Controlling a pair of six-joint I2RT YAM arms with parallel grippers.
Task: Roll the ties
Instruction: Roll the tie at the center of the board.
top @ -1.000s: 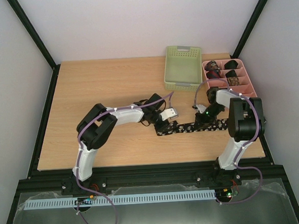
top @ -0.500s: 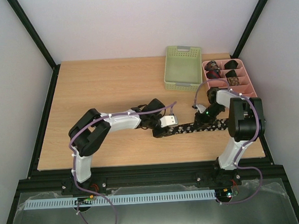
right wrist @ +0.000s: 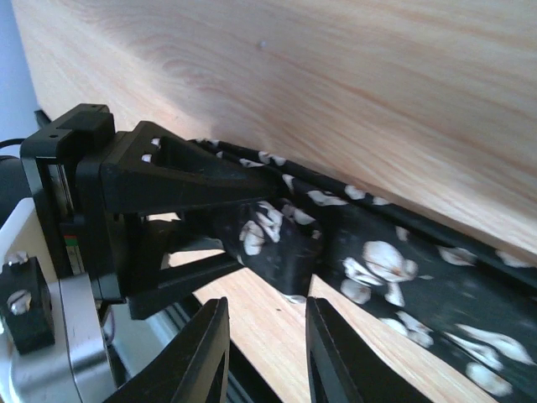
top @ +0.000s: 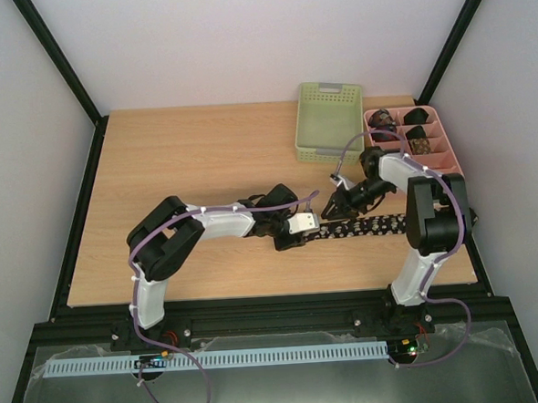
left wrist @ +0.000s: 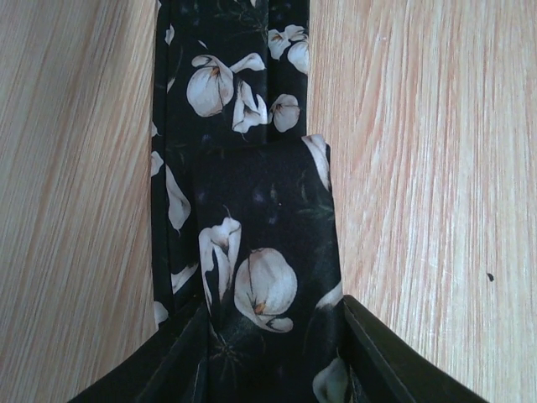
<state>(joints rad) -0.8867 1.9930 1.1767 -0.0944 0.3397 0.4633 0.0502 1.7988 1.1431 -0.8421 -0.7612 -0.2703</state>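
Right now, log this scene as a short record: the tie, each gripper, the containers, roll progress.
tie: black with pale flowers, lying flat on the table, one end turned over into a small roll
left gripper: shut on the tie's rolled end
right gripper: open, beside that rolled end, holding nothing
pink tray: back right, with rolled ties in its compartments
green basket: just left of the pink tray
roll progress: barely begun; most of the tie lies straight

readable text: none | labels: none | brands: none | numbers: none | signs: none
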